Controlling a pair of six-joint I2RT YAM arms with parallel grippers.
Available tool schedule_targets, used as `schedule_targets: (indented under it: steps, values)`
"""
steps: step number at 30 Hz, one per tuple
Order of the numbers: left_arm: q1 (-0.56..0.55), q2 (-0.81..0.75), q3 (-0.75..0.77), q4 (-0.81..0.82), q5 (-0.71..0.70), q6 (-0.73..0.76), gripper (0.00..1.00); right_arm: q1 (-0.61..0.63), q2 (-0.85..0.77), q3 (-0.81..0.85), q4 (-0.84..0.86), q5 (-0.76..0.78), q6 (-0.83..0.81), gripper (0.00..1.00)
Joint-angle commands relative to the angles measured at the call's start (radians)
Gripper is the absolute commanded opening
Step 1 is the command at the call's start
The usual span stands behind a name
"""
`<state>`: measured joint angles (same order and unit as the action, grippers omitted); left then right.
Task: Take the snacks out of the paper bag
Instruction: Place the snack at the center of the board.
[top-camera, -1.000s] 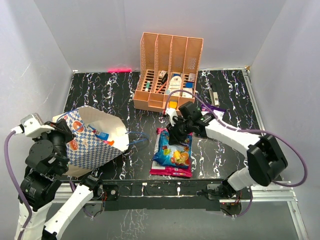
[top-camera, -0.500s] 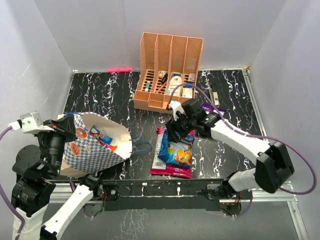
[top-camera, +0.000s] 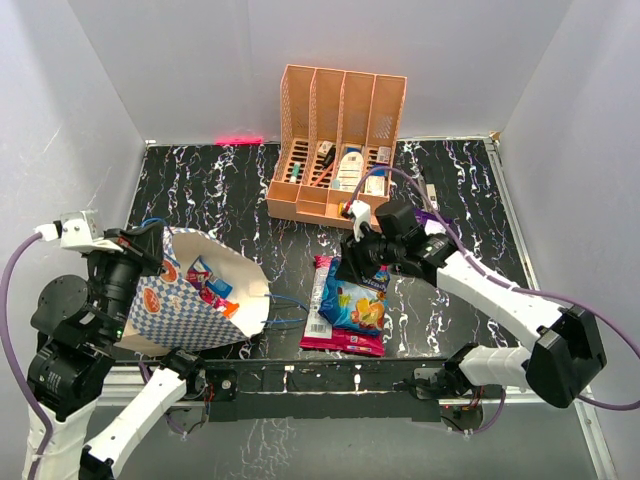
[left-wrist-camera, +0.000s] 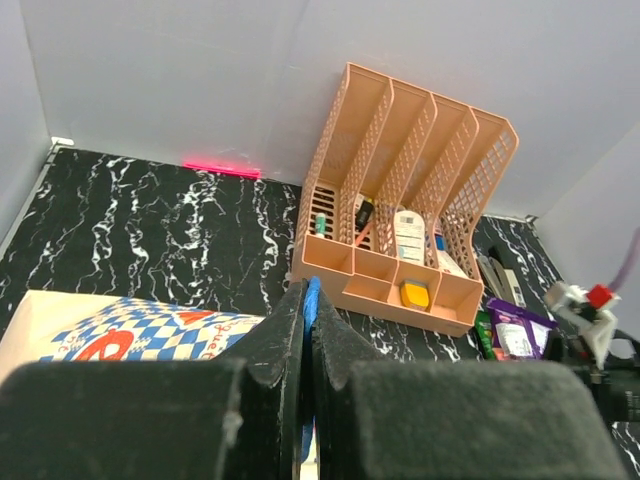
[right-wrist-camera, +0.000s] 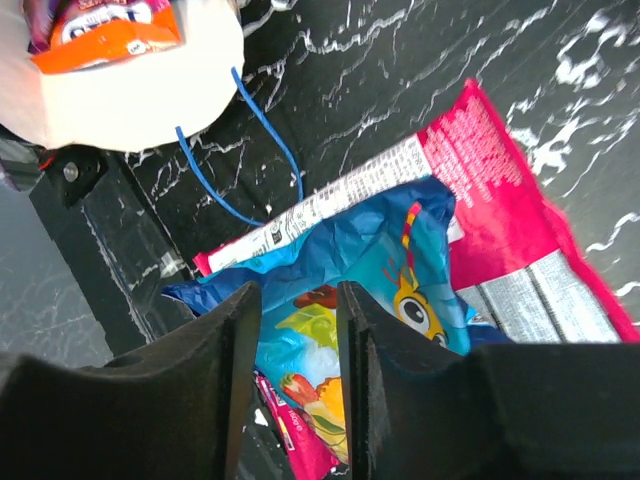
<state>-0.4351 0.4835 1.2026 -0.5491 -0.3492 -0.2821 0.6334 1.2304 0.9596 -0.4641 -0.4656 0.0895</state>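
**Several snacks out, more waiting in the bag**

Top view: the paper bag (top-camera: 185, 312) lies tipped on the surface (top-camera: 230, 190), with packets (top-camera: 208, 282) showing in its mouth. The blue packet (top-camera: 352, 303) rests on the pink packet (top-camera: 340, 343).

Left wrist: the left pincer (left-wrist-camera: 306, 330) is clamped on a blue strip, apparently the bag's handle.

Right wrist: the right pincer (right-wrist-camera: 297, 300) hovers part-open and empty above the blue packet. Its next move is likely to close over the blue packet.
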Motion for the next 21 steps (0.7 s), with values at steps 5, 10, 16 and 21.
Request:
schedule_targets:
  steps: [5,10,16,21]
  values:
    - [0.003,0.025,0.03,0.104,0.192,0.019,0.0,0.044,0.067,-0.2,0.343,0.059,0.147,0.39]
    - [0.002,0.042,0.025,0.122,0.293,0.033,0.0,0.046,0.124,-0.225,0.419,0.092,0.176,0.44]
    - [0.002,0.05,0.019,0.105,0.334,0.045,0.0,0.047,0.014,-0.18,0.306,0.108,0.118,0.53]
    - [0.002,0.04,0.019,0.098,0.315,0.06,0.0,0.048,-0.06,-0.149,0.203,0.085,0.042,0.64]
